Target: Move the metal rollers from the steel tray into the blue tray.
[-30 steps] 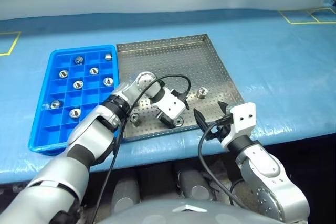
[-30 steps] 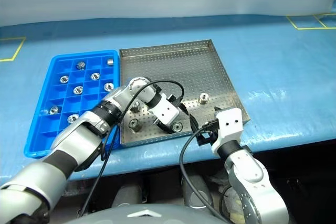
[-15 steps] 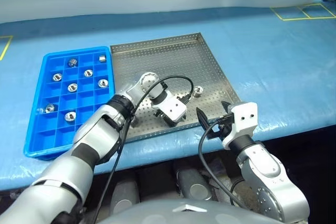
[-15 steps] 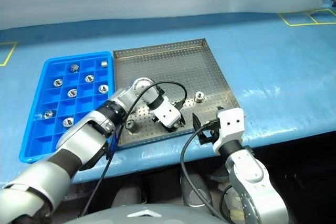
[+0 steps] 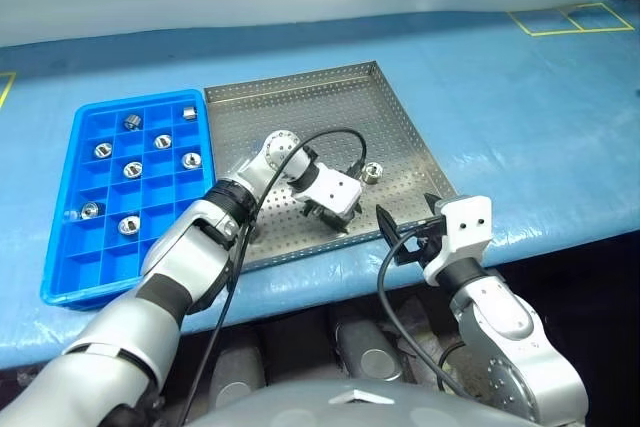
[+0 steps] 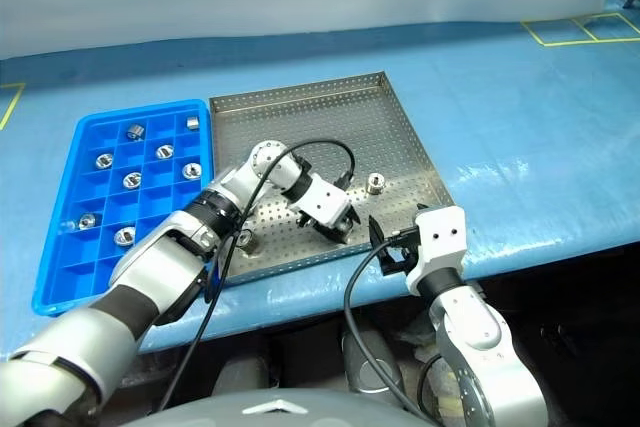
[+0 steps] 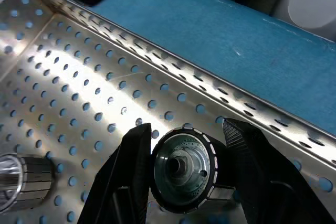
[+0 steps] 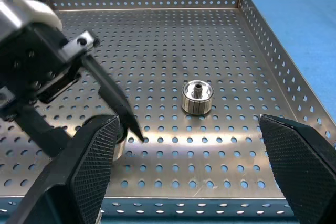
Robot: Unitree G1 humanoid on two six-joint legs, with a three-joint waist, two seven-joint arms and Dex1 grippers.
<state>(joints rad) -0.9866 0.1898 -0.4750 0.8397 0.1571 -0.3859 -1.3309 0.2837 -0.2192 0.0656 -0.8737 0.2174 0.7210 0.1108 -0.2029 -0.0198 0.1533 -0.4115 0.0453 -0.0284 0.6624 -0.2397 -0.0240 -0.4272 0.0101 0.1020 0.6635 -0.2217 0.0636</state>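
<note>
My left gripper (image 5: pixel 334 213) is shut on one metal roller (image 7: pixel 184 169), held just above the perforated floor near the front rim of the steel tray (image 5: pixel 300 107). A second roller (image 5: pixel 371 171) stands on the tray floor to its right. A third roller (image 6: pixel 245 239) lies by the tray's front left corner, beside my left forearm. To the left, the blue tray (image 5: pixel 60 247) holds several rollers (image 5: pixel 162 141) in separate compartments. My right gripper (image 5: pixel 408 219) hovers open at the tray's front right corner with nothing between its fingers.
Both trays rest side by side on a blue covered table (image 5: pixel 520 117) whose front edge runs just below them. Yellow tape squares (image 5: pixel 560 19) mark the far right of the cloth. A black cable (image 5: pixel 330 137) loops over my left wrist.
My left gripper has shut on the roller that lay between its open fingers and lifted it slightly. The right gripper stayed put. The camera view has shifted.
</note>
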